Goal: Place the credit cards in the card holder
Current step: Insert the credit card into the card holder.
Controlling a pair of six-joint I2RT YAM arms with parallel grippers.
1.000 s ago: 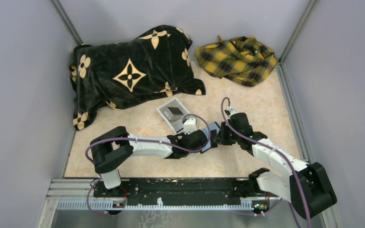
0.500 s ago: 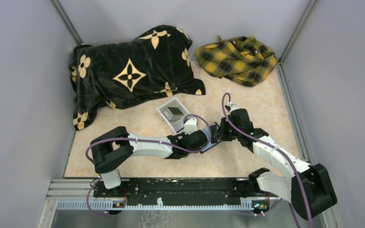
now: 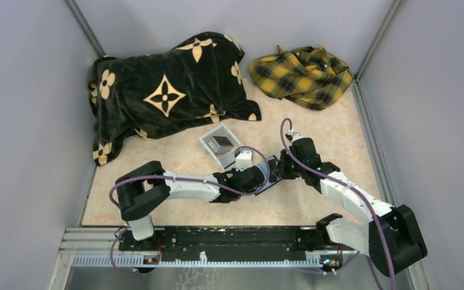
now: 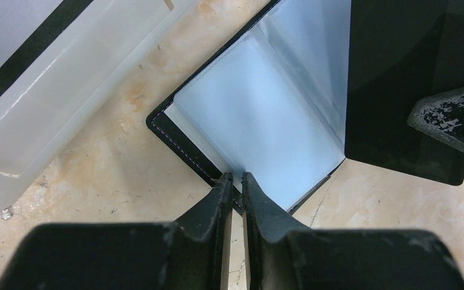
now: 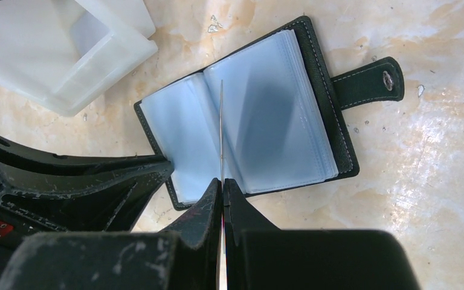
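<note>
Clamping a credit card (image 5: 222, 121) edge-on, the right gripper (image 5: 223, 181) has the open card holder (image 5: 278, 121) directly ahead, while the left gripper (image 4: 234, 176) pinches its near edge.

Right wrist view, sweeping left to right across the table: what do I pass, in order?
White box → left sleeves of the open card holder → credit card, edge-on in the shut right gripper → the holder's right sleeves → strap clasp.
</note>
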